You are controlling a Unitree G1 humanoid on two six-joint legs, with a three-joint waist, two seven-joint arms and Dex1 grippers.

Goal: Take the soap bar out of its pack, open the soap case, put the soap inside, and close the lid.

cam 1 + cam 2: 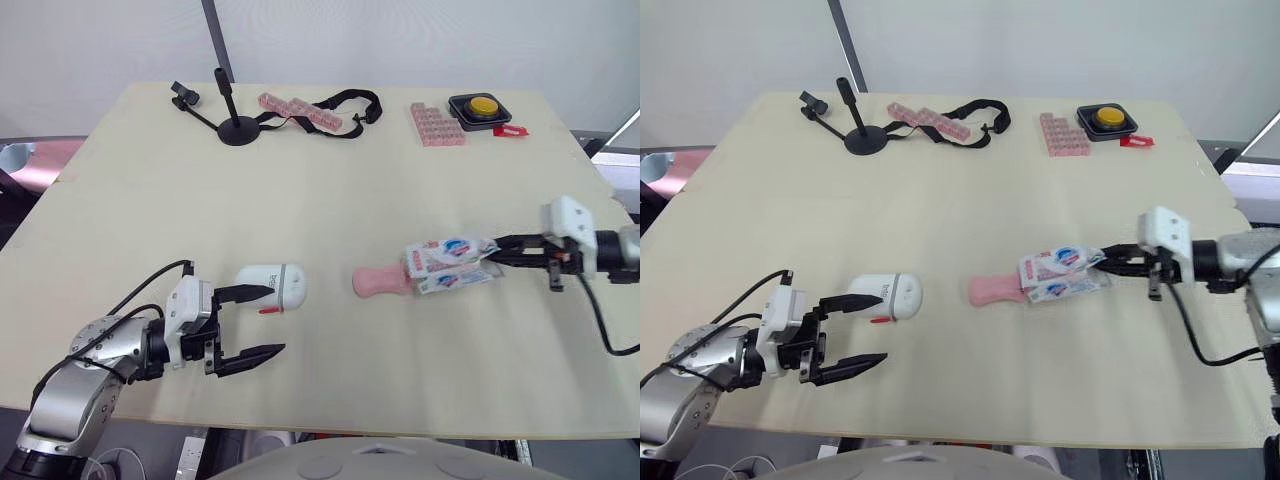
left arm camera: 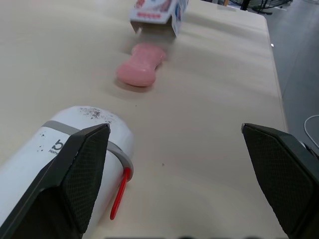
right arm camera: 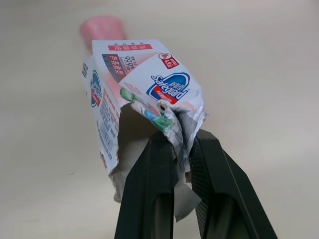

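the pink soap bar (image 1: 380, 281) is seen lying on the pale table (image 1: 300, 190), right of centre and towards the near edge. most of it is out in the open, and its right end is met by the open mouth of the torn soap pack (image 1: 450, 263). the pack is held at its crumpled right end by the right gripper (image 3: 182, 144), whose two black fingers are pressed together on the wrapper. whether the pack's underside rests on the table cannot be told.

the white soap case (image 1: 272, 287) is laid on its side to the left of the soap, apart from it, with its lid on and a small red clip (image 1: 268, 311) seen at its near side. the left gripper (image 1: 275, 320) is placed at the case's left end with its jaws spread wide. its far finger is seen against the case, though contact cannot be told, and its near finger is held clear of it.

at the far edge a black stand (image 1: 236, 125), a black strap (image 1: 350, 103), two pink pill boxes (image 1: 436, 124) and a yellow button (image 1: 482, 106) are set out.
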